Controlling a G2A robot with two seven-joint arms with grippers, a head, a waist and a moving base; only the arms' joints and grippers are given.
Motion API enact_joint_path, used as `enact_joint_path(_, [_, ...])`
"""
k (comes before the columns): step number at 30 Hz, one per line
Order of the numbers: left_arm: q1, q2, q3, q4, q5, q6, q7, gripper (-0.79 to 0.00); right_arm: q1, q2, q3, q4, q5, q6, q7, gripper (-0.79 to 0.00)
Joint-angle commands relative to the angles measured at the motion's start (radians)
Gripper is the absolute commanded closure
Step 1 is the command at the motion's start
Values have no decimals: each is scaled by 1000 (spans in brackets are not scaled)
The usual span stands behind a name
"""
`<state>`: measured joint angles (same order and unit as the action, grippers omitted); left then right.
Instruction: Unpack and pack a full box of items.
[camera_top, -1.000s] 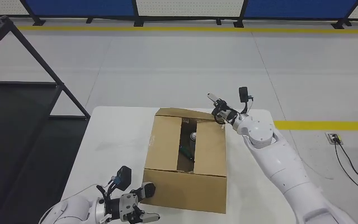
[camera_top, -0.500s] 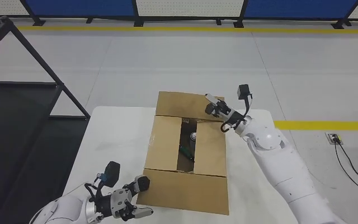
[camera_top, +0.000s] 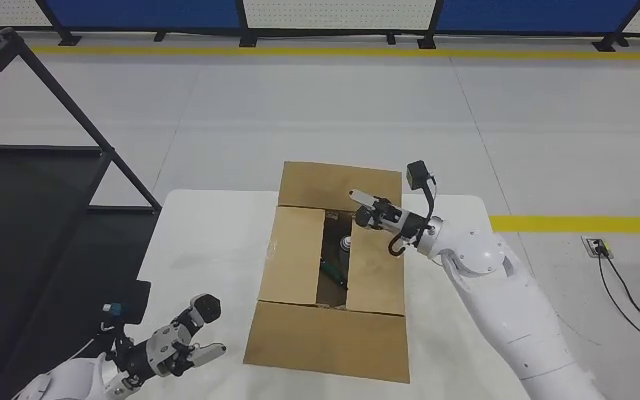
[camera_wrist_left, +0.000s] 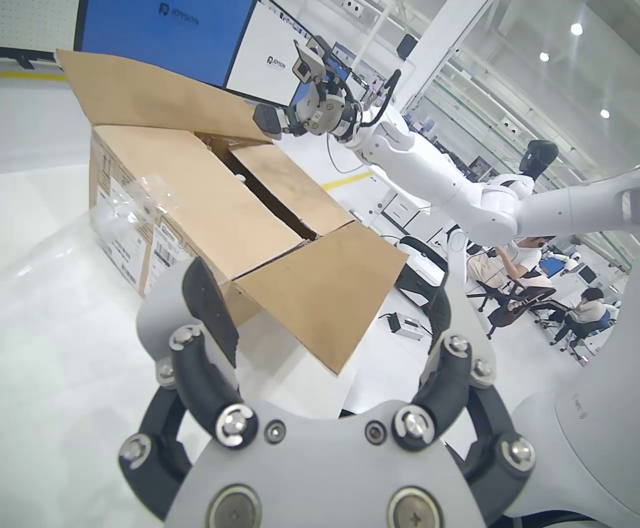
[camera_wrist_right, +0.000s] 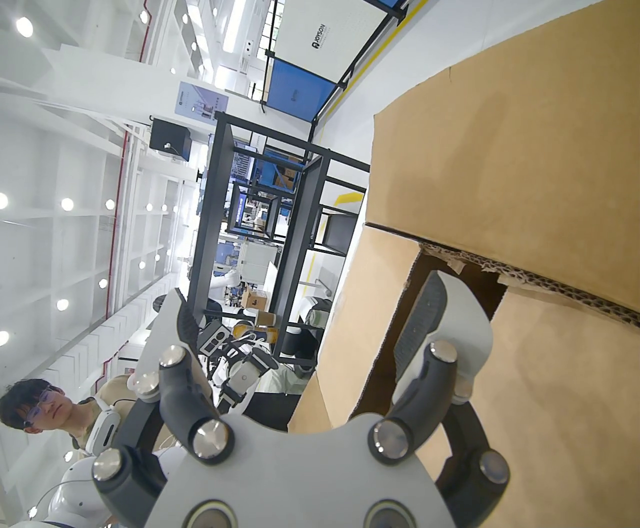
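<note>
From above, the box (camera_top: 300, 262) sits mid-bench (camera_top: 200, 240), its end flaps folded outward toward the far and near edges. The two long flaps lie half closed over a slit where a bottle (camera_top: 346, 244) shows. My right pincer (camera_top: 362, 205) hangs open over the box's far end. My left pincer (camera_top: 207, 328) is open and empty near the bench's near left corner, well apart from the box.

From my left wrist, my left pincer (camera_wrist_left: 325, 310) gapes with nothing between its pads, the box (camera_wrist_left: 200, 175) ahead and my right pincer (camera_wrist_left: 270, 122) above its far flap.

From my right wrist, my right pincer (camera_wrist_right: 305, 320) spreads wide just above the box (camera_wrist_right: 500, 175); whether it touches, I cannot tell.
</note>
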<state>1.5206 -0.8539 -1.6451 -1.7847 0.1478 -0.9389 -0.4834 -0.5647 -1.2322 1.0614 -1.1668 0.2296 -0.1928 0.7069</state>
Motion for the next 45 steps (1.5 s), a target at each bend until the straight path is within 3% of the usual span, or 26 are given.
enact_joint_path(1, [0,0,0,0,0,0,0,-785,0,0,0,0,0,0,0,-785])
enact_joint_path(10, [-9,-8,18,-21,71,37,50,-785,35,-29,-111,20,-35,101,70,-785])
enact_joint_path(22, [20,-17,-26,3,101,6,154,-785,117,-86,-219,144,-4,97,118,-785])
enact_joint_path(40, [33,-27,-18,-2,132,15,189,-785,175,-144,-236,173,126,-43,151,-785])
enact_joint_path(45, [32,-30,-22,-15,171,74,192,-785,184,-163,-242,165,181,-91,157,-785])
